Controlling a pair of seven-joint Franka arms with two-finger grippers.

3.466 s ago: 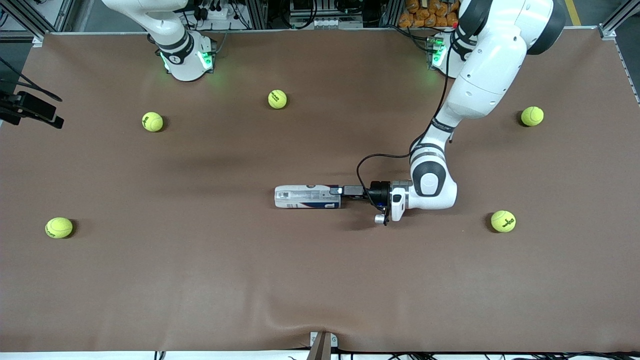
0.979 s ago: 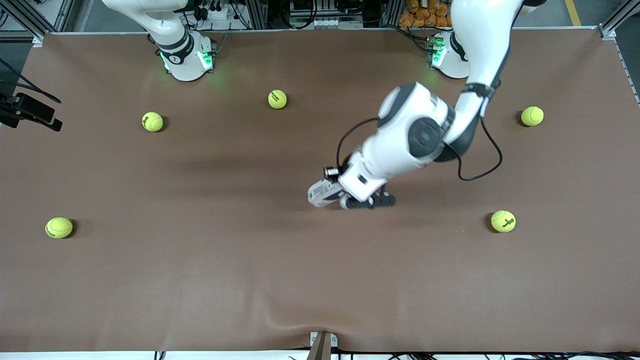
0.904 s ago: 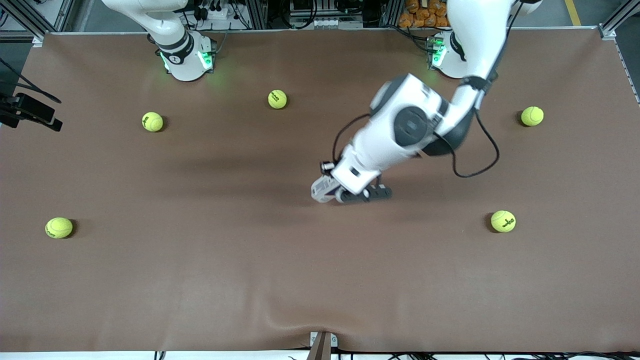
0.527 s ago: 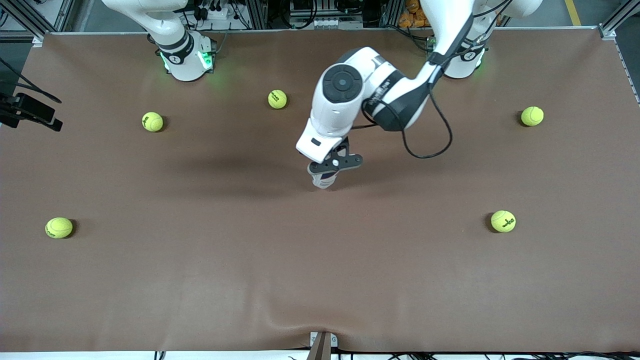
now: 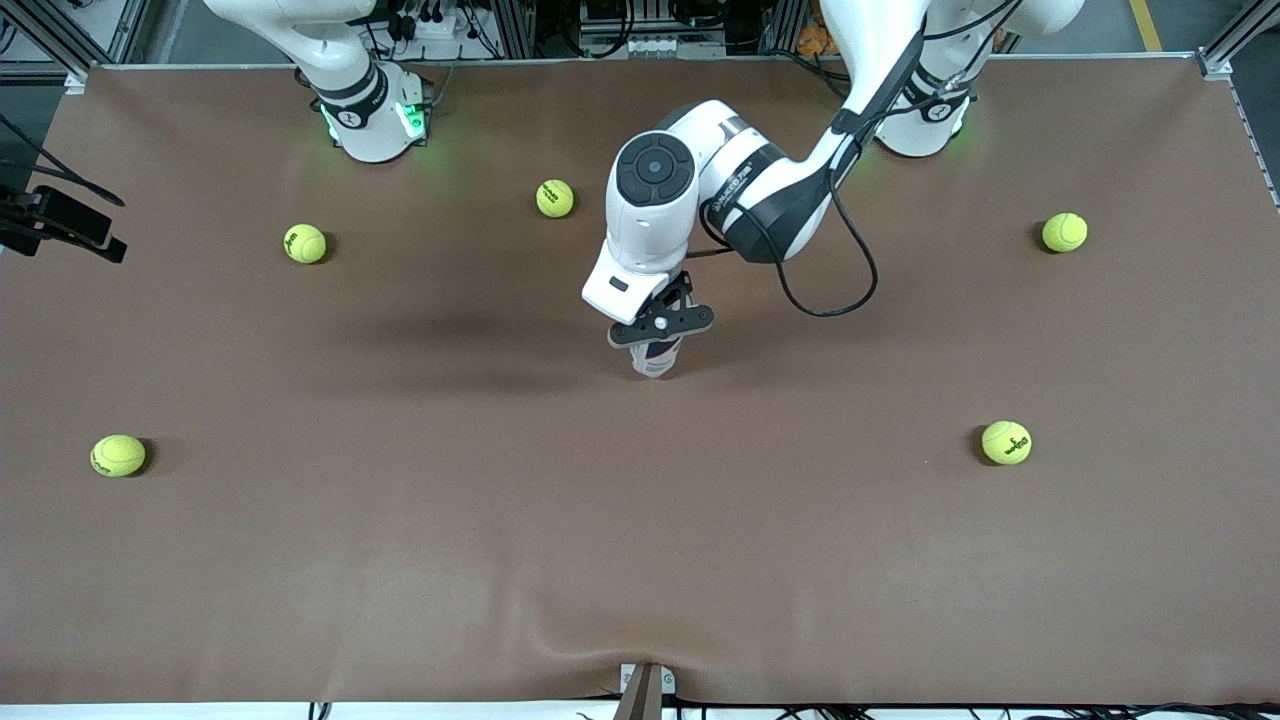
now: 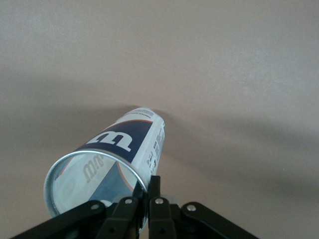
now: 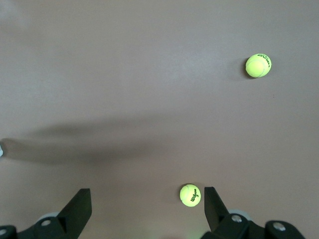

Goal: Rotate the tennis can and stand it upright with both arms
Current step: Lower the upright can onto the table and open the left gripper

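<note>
The tennis can (image 5: 655, 362) stands steeply on end at the middle of the table, its base on the brown mat. My left gripper (image 5: 659, 338) is directly over it, shut on the can's top rim. In the left wrist view the tennis can (image 6: 124, 147) shows its navy band with the white "W" and its open metal-rimmed mouth, and the left gripper (image 6: 149, 183) pinches that rim, one finger inside and one outside. My right gripper (image 7: 147, 209) is open and empty above the mat, at the far left edge of the front view.
Several yellow-green tennis balls lie scattered on the table, such as ball (image 5: 555, 198), ball (image 5: 305, 243) and ball (image 5: 1006, 442). One ball (image 7: 190, 194) lies below my right gripper's fingers. A black device (image 5: 60, 225) juts in at the right arm's end.
The can lay flat with my left gripper on its end. The left arm has since swung up and over, tipping the can onto its base. The right arm has not moved.
</note>
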